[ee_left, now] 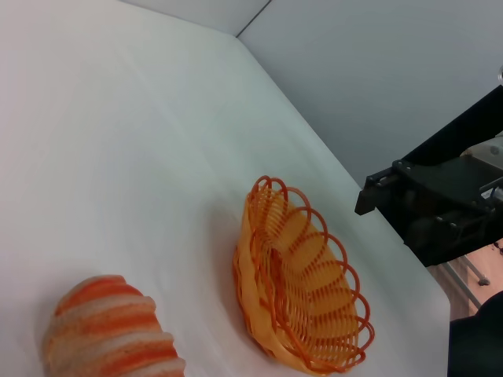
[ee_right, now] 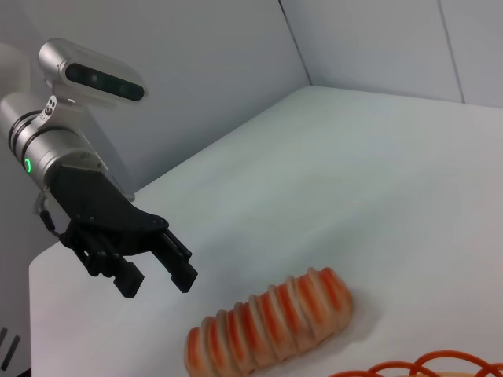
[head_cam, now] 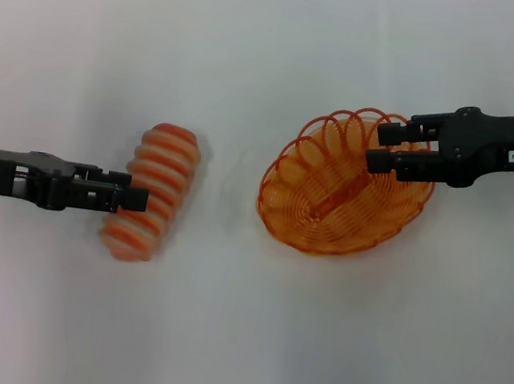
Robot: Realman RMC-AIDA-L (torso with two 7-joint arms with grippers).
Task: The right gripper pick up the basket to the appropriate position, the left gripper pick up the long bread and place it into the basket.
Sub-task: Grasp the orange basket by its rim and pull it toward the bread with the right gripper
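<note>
Basket [ee_right: 424, 369] mostly cropped off.

A white table [ee_left: 141, 141] stands against plain grey walls [ee_left: 377, 71].

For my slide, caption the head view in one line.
Left gripper open beside the long bread; right gripper open over the orange basket's rim on the white table.

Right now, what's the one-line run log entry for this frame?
right tool: open, at basket rim | left tool: open, beside long bread, not gripping | bread outside basket | both on table
</note>
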